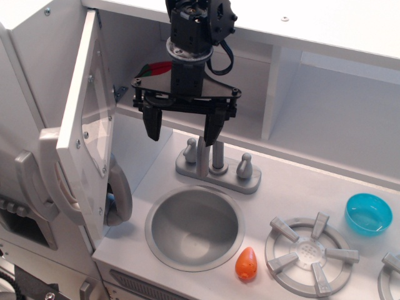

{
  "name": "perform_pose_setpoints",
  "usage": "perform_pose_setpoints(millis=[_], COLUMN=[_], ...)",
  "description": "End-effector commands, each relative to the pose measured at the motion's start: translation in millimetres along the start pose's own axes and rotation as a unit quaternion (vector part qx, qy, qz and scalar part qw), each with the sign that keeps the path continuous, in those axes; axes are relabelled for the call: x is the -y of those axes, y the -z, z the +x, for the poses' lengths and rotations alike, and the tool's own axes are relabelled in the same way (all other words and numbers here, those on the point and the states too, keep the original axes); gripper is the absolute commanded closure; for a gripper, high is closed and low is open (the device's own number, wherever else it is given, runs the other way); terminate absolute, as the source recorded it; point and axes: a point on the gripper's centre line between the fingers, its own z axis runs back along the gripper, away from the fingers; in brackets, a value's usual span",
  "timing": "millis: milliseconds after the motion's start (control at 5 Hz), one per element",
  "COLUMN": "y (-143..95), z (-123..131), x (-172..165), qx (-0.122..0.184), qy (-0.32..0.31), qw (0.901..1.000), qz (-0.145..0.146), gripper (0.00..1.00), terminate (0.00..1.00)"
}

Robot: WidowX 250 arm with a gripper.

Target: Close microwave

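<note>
observation.image: microwave (pixel 87 119) door ajar, left of the claw (pixel 182 130), whose fingers gape wide, empty

Single view, fixed camera set high and close over the toy kitchen, looking down at an angle across the counter toward the back wall. Open microwave door (pixel 87 119) fills the left edge, sink (pixel 194 227) sits centre-bottom, burner (pixel 310 253) lower right. Arm enters from the top, cropped. No second view to compare.
</note>
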Motion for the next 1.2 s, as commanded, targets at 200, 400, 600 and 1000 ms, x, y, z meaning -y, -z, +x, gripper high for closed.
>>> perform_pose_setpoints(millis=[200,400,600,1000], y=[-36.7,-62.6,-79.1,-105.8], z=[-10.8,-21.1,-31.9,-54.8], x=[-16.0,-32.4,-51.9,-104.3], qx=[-0.002,-0.019,-0.012,-0.023], qy=[0.032,0.06,0.078,0.125], qw=[0.999,0.9963,0.9934,0.982], qz=[-0.031,-0.059,-0.083,-0.139], gripper=[0.0,0.0,0.0,0.0], terminate=[0.0,0.0,0.0,0.0])
